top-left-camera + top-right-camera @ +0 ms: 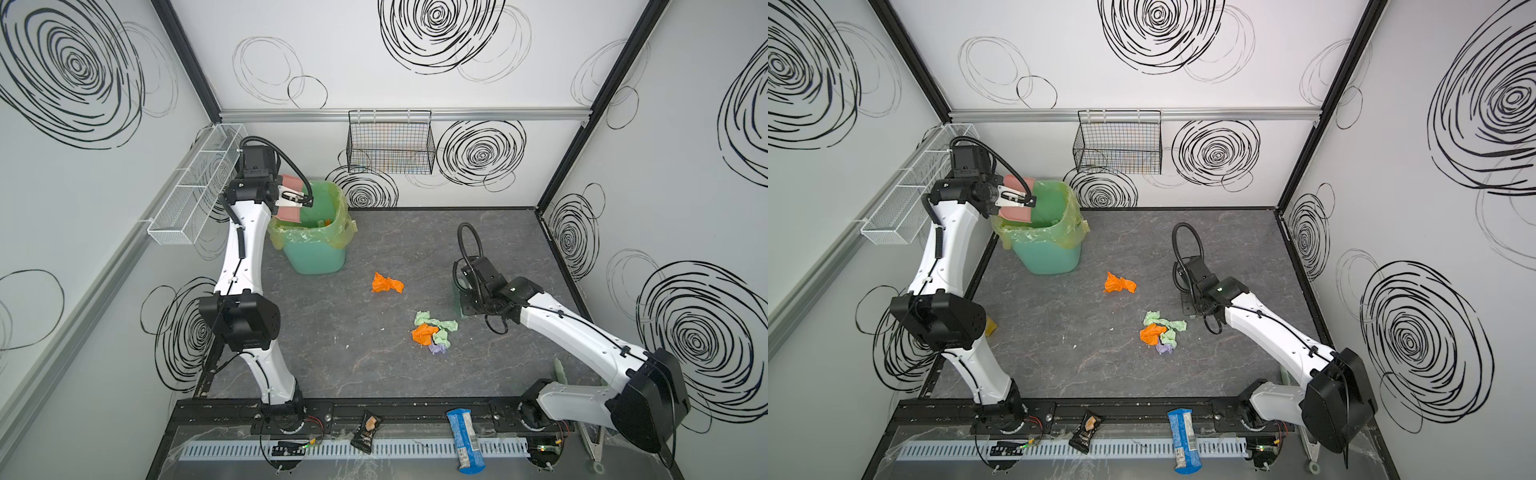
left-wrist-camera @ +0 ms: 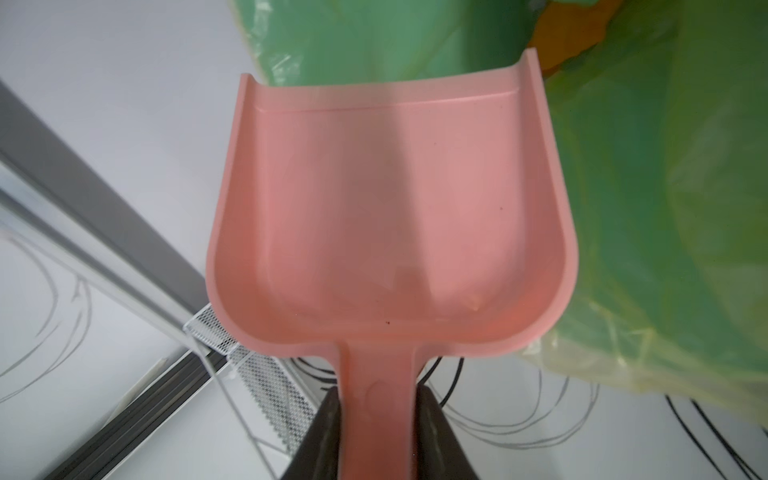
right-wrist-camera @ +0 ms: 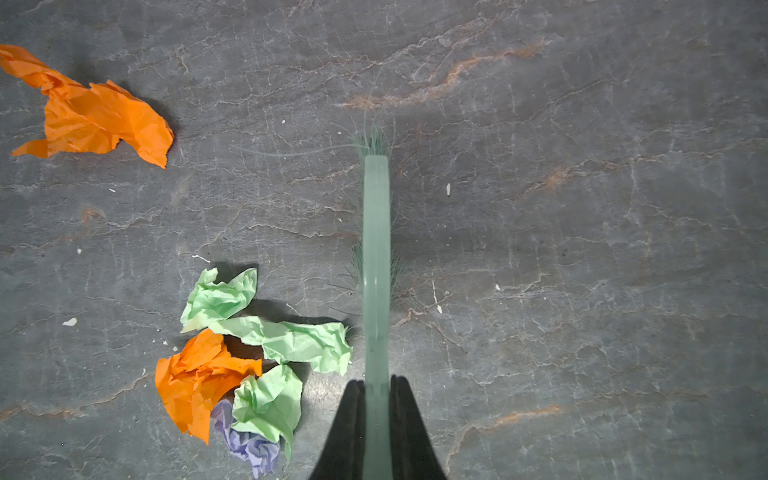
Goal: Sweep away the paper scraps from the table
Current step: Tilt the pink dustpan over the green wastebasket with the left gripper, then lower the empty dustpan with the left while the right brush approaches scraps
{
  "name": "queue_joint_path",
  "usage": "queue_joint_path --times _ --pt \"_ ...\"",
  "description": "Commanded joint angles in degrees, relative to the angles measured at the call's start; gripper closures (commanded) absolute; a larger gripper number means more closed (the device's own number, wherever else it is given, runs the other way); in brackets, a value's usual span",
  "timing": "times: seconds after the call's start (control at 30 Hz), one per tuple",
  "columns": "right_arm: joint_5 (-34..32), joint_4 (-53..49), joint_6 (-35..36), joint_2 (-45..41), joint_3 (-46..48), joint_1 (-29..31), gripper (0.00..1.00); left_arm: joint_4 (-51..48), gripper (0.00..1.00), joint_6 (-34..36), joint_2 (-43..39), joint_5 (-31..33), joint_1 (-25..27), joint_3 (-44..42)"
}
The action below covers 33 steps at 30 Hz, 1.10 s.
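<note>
My left gripper is shut on the handle of a pink dustpan, held tilted over the green bin. The pan shows nothing inside it. One orange paper scrap lies alone mid-table. A cluster of pale green, orange and lavender paper scraps lies nearer the front on the dark grey table. My right gripper is shut on a pale green brush, whose bristles rest on the table just right of the cluster.
The bin has a yellow-green liner and stands at the back left. A black wire basket hangs on the back wall and a white mesh rack on the left wall. A dark snack packet and a blue wrapper lie on the front ledge.
</note>
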State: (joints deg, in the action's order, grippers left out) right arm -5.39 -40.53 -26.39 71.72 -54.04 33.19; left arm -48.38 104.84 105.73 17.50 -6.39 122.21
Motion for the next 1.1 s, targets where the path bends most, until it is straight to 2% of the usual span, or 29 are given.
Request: queue_joint_path --times 0.0,0.1,0.23,0.37,0.47,0.6,0.73,0.87,1.0,1.07 --pt "-1.2 -1.3 -0.5 -0.4 0.3 -0.3 1.00 7.9 1.00 2.2 -5.0 0.3 0.3 0.1" --pt "-1.5 -1.4 -0.4 -0.4 0.1 -0.4 1.00 8.3 1.00 -0.1 -7.4 -3.1 0.3 0.3" --pt "-2.0 -1.1 -0.2 -0.6 -0.9 -0.4 1.00 3.6 1.00 -5.5 -10.6 -10.2 -0.8 2.7" --pt "-2.2 -0.9 1.1 -0.7 -3.6 -1.2 1.00 -5.6 1.00 -12.9 -15.0 -23.1 -4.0 4.4" --pt "-2.4 -0.9 2.3 -0.9 -6.6 -2.3 1.00 -11.2 1.00 -17.2 -20.6 -33.3 -6.7 0.6" --pt "1.1 3.4 3.4 -2.2 -9.0 -3.9 1.00 -11.6 1.00 -21.1 -32.6 -42.5 -8.0 -16.6" --pt "12.3 13.9 0.6 -3.5 -9.6 -5.3 1.00 -6.7 1.00 -24.0 -44.6 -44.9 -5.8 -38.9" --pt "21.3 25.8 -6.9 0.0 -10.9 -5.7 1.00 -6.7 1.00 -27.4 -50.0 -48.2 -5.3 -52.7" --pt "29.0 46.4 -23.3 5.9 -6.6 -5.5 1.00 -5.2 1.00 -29.9 -55.2 -51.3 -4.9 -64.8" --pt "30.9 53.2 -29.4 11.1 -7.3 -4.4 1.00 -3.3 1.00 -31.6 -57.6 -51.3 -4.3 -69.9"
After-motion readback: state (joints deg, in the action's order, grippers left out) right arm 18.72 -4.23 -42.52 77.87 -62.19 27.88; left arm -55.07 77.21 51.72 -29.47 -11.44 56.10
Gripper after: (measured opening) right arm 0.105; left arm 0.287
